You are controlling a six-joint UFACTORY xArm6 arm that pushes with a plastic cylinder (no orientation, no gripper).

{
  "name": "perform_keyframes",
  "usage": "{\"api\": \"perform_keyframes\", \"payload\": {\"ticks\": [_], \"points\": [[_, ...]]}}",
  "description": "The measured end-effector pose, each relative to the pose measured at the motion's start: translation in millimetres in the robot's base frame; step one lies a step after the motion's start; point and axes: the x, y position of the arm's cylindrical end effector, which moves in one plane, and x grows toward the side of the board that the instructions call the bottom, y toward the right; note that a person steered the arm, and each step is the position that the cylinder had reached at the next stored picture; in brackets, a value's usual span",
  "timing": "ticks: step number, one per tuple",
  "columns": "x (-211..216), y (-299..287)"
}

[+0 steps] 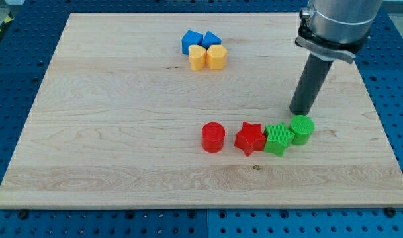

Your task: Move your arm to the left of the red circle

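The red circle (213, 137) is a short red cylinder standing on the wooden board, a little below and right of the board's middle. My tip (299, 112) is the lower end of the dark rod. It sits well to the right of the red circle and slightly higher in the view, just above the green circle (302, 129). A red star (250, 138) and a green star (278, 139) lie between the red circle and the green circle, in a row.
At the top centre is a tight cluster: a blue block (190, 41), a blue triangular block (212, 39), a yellow block (198, 57) and a yellow hexagon (216, 57). The wooden board (122, 132) rests on a blue perforated table.
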Motion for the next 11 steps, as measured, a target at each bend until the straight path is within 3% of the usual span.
{"api": "perform_keyframes", "payload": {"ticks": [3, 4, 6, 8, 9, 11], "points": [[21.9, 0.0], [-43.8, -27.3], [-62.6, -161.7], [2.7, -237.1], [43.7, -218.3], [54.6, -182.3]]}}
